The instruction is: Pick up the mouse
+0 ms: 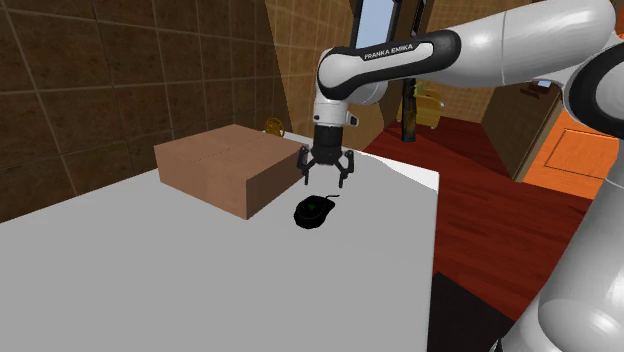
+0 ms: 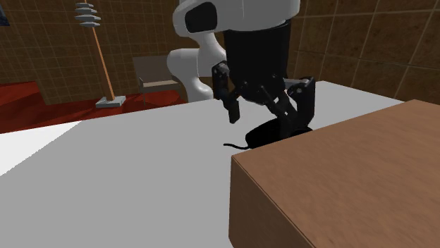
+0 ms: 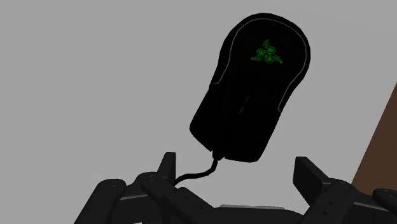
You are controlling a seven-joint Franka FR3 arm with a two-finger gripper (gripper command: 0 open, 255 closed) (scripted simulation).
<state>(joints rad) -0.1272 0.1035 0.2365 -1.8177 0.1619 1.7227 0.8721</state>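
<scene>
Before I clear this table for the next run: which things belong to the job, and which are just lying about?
Job: black wired mouse with green logo; open tool just above it.
Lying about: brown box beside the mouse; pole stand in the background.

In the shoulder view the brown box (image 1: 225,165) stands near the mouse (image 1: 312,211) at its 10 o'clock, walling off that side. The hand (image 1: 325,183), fingers spread, hangs above at 12. From 4 to 8 o'clock the grey worktop (image 1: 150,270) gives free passage.
</scene>
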